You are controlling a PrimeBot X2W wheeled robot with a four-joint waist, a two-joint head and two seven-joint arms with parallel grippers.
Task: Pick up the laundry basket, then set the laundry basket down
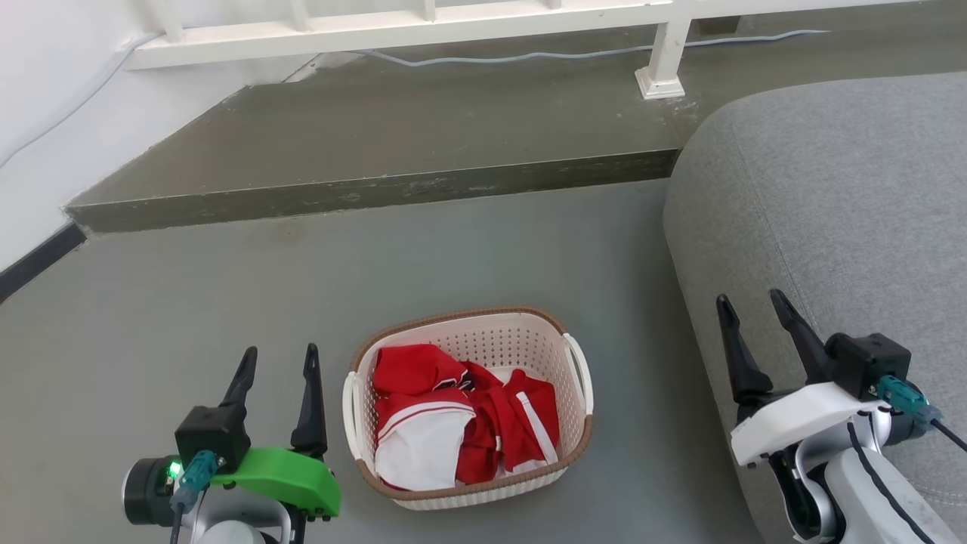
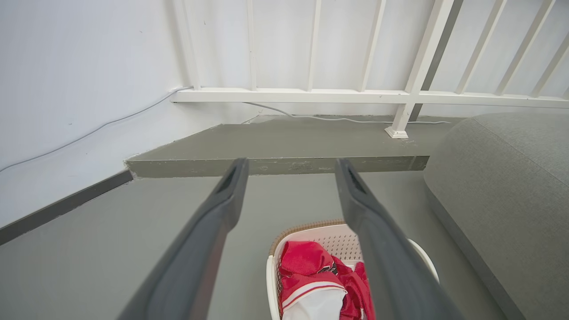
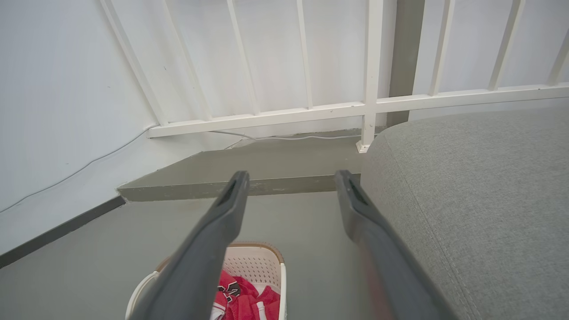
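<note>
The robot's left gripper [image 1: 280, 350] hovers at 7 o'clock in the head view, its two dark fingers spread apart with nothing between them, above a green wrist cover [image 1: 283, 472]. At 4 o'clock the right gripper [image 1: 750, 298] is likewise parted and empty, its fingers pointing up the frame against the side of a grey sofa [image 1: 831, 211], though contact with the fabric cannot be judged. Between the two arms, at 6 o'clock, the laundry basket [image 1: 461, 315] sits on the grey floor [image 1: 227, 287], closer to the left gripper than to the right and held by neither. Cream-white and perforated, with a brown woven-look rim and a white handle on each side, it holds a crumpled heap of red and white clothing [image 1: 483, 423]. The left wrist view catches the basket at 5 o'clock, partly behind one finger; the right wrist view catches it at 7 o'clock, again partly behind a finger. The sofa's rounded bulk takes up the 3 o'clock side of the head view, beside the basket without touching it. Beyond the basket, toward 12 o'clock, a raised concrete step [image 1: 415, 128] crosses the floor. On it stands the foot of a white railing [image 1: 668, 53], and a pale cable [image 1: 529, 54] snakes along the step beneath the lower rail. At 10 o'clock a white wall [image 1: 45, 91] meets the floor along a dark skirting strip [image 1: 34, 264]
</note>
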